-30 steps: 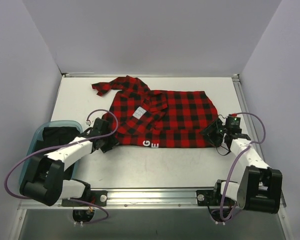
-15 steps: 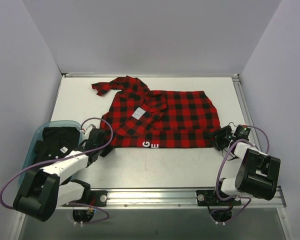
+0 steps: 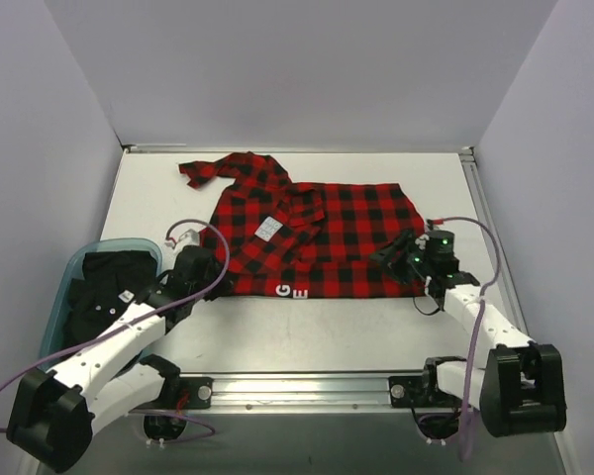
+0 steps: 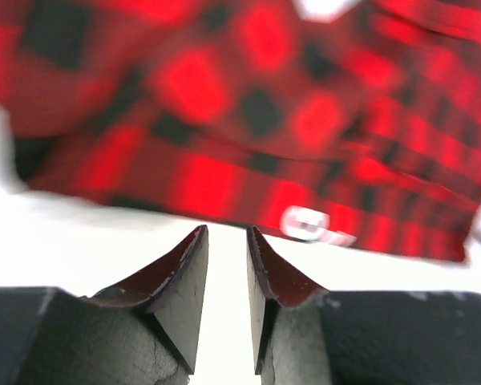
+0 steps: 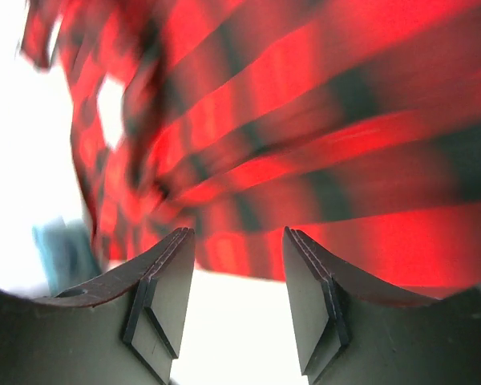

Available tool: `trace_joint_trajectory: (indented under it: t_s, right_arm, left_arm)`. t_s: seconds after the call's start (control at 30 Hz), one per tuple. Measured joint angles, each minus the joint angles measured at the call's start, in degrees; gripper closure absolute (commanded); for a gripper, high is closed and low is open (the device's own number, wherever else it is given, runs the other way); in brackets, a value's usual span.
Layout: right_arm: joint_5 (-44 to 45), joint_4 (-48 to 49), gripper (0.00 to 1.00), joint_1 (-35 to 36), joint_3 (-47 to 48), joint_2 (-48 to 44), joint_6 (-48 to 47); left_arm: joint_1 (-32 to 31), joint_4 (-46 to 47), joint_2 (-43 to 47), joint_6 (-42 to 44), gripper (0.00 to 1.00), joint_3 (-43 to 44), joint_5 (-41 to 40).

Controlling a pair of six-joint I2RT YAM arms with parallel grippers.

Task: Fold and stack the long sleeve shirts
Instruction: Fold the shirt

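- Shirt of red-and-black buffalo-check flannel (image 3: 317, 237) lies spread on the white table (image 3: 307, 327), lettered hem toward me.
- My left claw (image 4: 227, 233), at its near left edge, has narrowly parted jaws, gripping nothing.
- My right claw (image 5: 236, 233), at its near right corner, gapes wider, empty.

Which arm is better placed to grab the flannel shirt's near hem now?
Probably right. The right arm's fingers stand wide at the near-right corner of the flannel shirt, its hem reaching between them. The left arm's fingers are nearly together, with the hem just beyond their tips.
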State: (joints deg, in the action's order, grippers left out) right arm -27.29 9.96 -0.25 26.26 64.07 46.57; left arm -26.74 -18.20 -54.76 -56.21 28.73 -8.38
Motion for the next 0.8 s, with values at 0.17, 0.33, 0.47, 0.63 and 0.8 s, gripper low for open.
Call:
trace_joint_trajectory:
  t_s: [0.17, 0.33, 0.47, 0.63, 0.8]
  right_arm:
    - [2.47, 6.21, 0.55, 17.66, 4.15, 6.03, 3.32]
    - [3.45, 14.25, 0.56, 28.41, 8.09, 19.87, 5.49]
    - [1.70, 21.97, 0.57, 31.17, 8.28, 28.59, 7.74]
    - [-0.11, 27.61, 0.58, 28.94, 5.01, 31.01, 8.76]
    - [-5.05, 31.89, 0.59, 17.73, -1.62, 27.91, 8.48]
  left_arm:
    - [-5.40, 7.06, -8.39, 1.20, 0.71, 6.27, 3.15]
    - [-8.04, 14.45, -19.23, 1.70, 0.75, 7.06, 4.66]
    - [-8.00, 16.90, -24.09, 1.81, 0.78, 6.45, 4.15]
    - [-6.32, 18.47, -24.46, 1.20, 0.81, 1.95, 2.34]
    - [-3.26, 20.98, -24.33, -0.72, 0.83, -0.44, 2.47]
